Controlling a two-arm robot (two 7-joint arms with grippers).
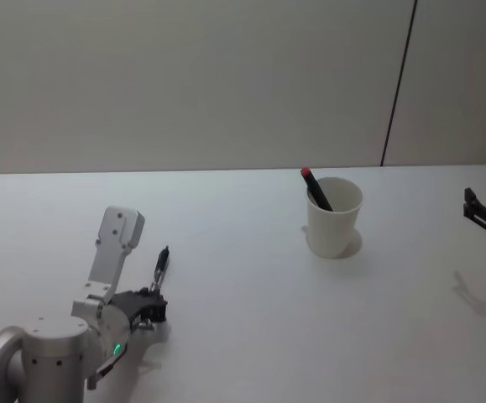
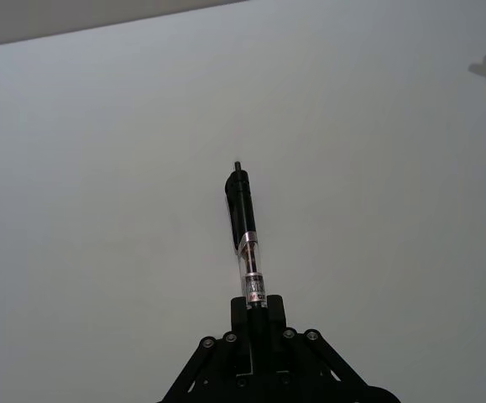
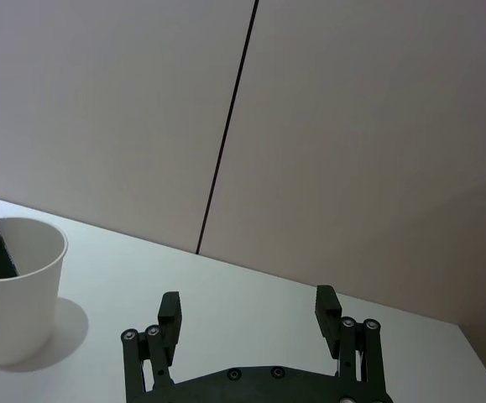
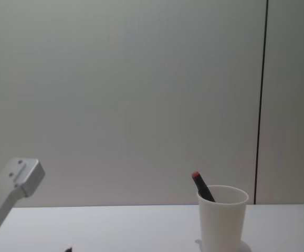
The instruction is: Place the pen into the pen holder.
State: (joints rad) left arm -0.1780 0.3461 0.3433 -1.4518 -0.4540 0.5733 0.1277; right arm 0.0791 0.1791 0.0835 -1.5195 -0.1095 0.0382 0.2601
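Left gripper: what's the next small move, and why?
Probably lift the left gripper and swing it toward the cup. It is shut on the pen, low over the table; the cup stands well to its right, a red-tipped pen leaning inside. The right gripper sits open beyond it.

Smooth, matte white bench (image 1: 251,285), flat and level. Standing directly on it: one white tapered paper-cup pen holder (image 1: 333,225) with rolled rim, upright, right of centre, nearer the far edge, soft shadow at its base

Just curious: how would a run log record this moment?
left gripper: shut on pen | right gripper: open, idle at right | cup: holds red-tipped pen
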